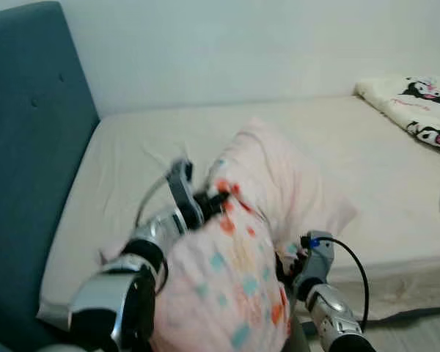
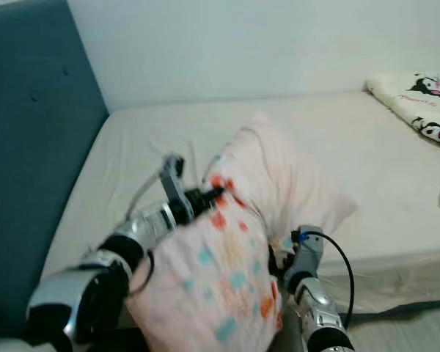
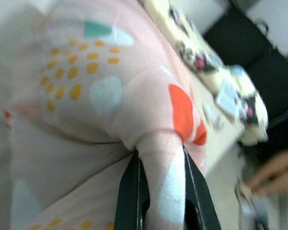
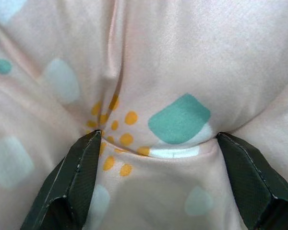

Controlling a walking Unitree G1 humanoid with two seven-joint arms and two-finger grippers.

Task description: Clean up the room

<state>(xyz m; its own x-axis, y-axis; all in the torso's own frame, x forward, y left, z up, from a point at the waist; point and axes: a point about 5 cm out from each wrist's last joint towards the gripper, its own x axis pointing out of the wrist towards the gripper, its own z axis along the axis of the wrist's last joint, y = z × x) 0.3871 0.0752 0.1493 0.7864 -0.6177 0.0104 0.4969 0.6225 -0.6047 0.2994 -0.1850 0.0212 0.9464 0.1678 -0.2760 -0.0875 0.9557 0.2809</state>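
Silver, smooth arms with black joint bands. Black looping cable and blue connector at right wrist (image 1: 317,253). Long black fingers (image 3: 132,191), matte, flat-sided.

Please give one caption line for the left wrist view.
Left gripper pinching a fold of the pink patterned pillow.

Pillow (image 1: 235,249) — smooth cloth, faint satin sheen. Headboard (image 1: 29,147) — matt woven fabric. Mattress sheet (image 1: 367,154) beside headboard: matt cloth.
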